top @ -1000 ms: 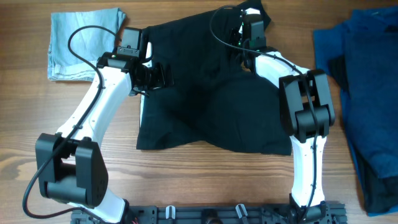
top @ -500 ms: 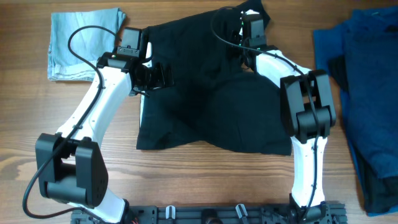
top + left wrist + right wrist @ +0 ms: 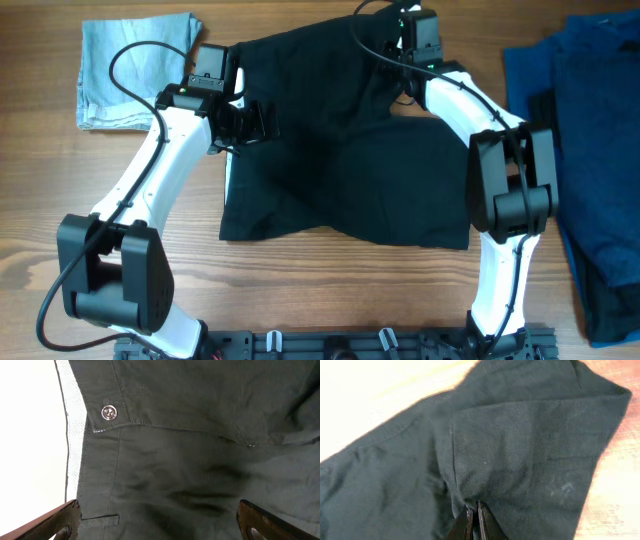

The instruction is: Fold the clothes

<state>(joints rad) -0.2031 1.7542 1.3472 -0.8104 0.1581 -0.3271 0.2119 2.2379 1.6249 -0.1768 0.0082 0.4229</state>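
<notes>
Right gripper (image 3: 473,510) is clamping fully shut on a little ridge of the black shorts (image 3: 520,450). The cloth is puckering right at its tips, so I'm reading that as a real pinch and not jaws closing on air. Just ahead of the tips a flap of the leg is lying doubled over, and past that the hem corner is ending on the bare desk (image 3: 615,485).

Left gripper (image 3: 160,515) is hanging wide open over the waistband end, gripping nothing. The button (image 3: 108,412) is sitting ahead of it, toward the finger on the lining side, with the grey lining (image 3: 75,435) running along just outside that.

From overhead, the shorts are lying spread out between the two grippers, mostly flat with a few soft wrinkles. Well off to the left gripper's outer side the pale-blue denim piece (image 3: 135,70) is sitting by itself, and well apart on the right gripper's outer side the heap of dark-blue cloth (image 3: 590,150) is doing nothing.

So my guess is we're looking at the right gripper straightening out the shorts' leg, with only one side secured. The next move is probably asking the right gripper to let go and regrip the leg while the left stays still. The right pinch is looking thin, so a slow lift seems wise.
</notes>
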